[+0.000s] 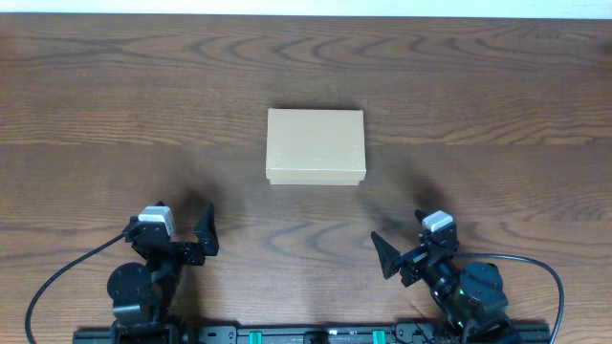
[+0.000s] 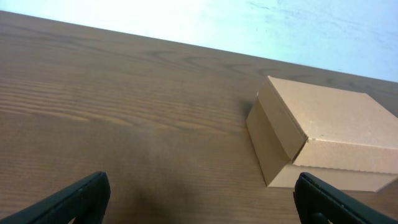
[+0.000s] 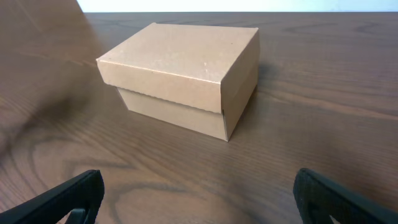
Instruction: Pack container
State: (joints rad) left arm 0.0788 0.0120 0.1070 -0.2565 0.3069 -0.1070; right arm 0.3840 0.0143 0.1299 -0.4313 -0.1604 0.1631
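Observation:
The container [image 1: 316, 145] is a plain tan cardboard box with its lid shut, standing at the middle of the wooden table. It also shows at the right of the left wrist view [image 2: 323, 134] and in the upper middle of the right wrist view [image 3: 183, 68]. My left gripper [image 1: 205, 234] is open and empty near the front left, well short of the box; its fingers frame bare table [image 2: 199, 202]. My right gripper [image 1: 387, 256] is open and empty near the front right, also apart from the box [image 3: 196, 199]. No tape rolls are in view.
The dark wood table [image 1: 115, 105] stretches to the far edge against a pale wall. Black cables loop from each arm base at the front edge.

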